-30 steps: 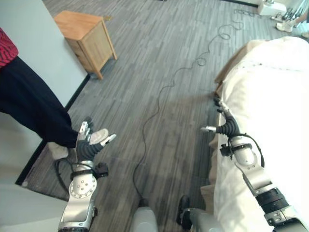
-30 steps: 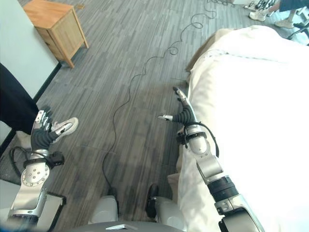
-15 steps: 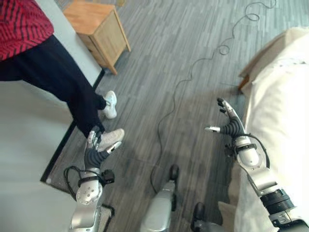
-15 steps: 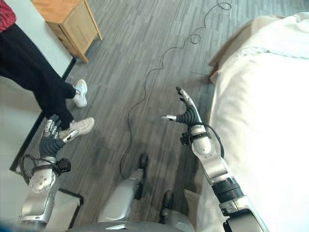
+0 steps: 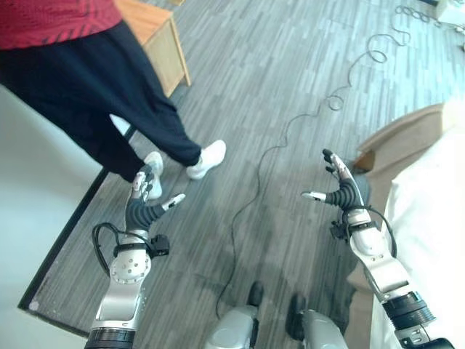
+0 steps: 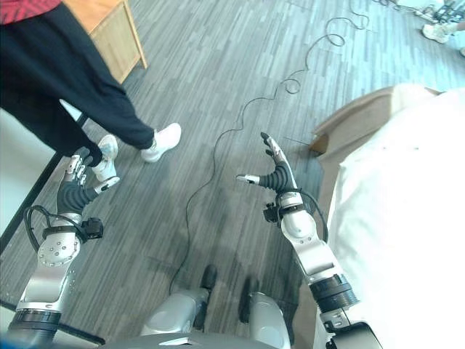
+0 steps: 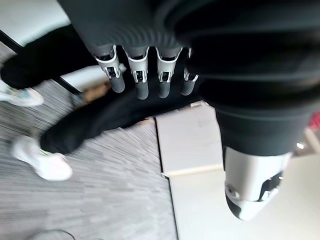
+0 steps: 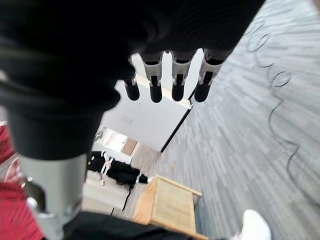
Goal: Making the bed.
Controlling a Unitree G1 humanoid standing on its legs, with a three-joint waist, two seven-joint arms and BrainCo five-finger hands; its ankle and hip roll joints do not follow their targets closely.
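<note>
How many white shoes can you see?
3. Two are on the person by the robot's left hand: one shoe stepping forward, one shoe just behind. Another shoe lies far off; more may be hidden.

One bed (image 6: 407, 218), one wooden nightstand (image 6: 109, 29), one person (image 5: 87, 87), three white shoes (image 5: 205, 158)

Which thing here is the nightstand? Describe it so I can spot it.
Start from the grey wood-look floor and go to its far left corner, against the pale wall. The nightstand is the small light-wood cabinet there, partly behind the person in dark trousers; nothing else standing on the floor but the bed's leg is wooden.
</note>
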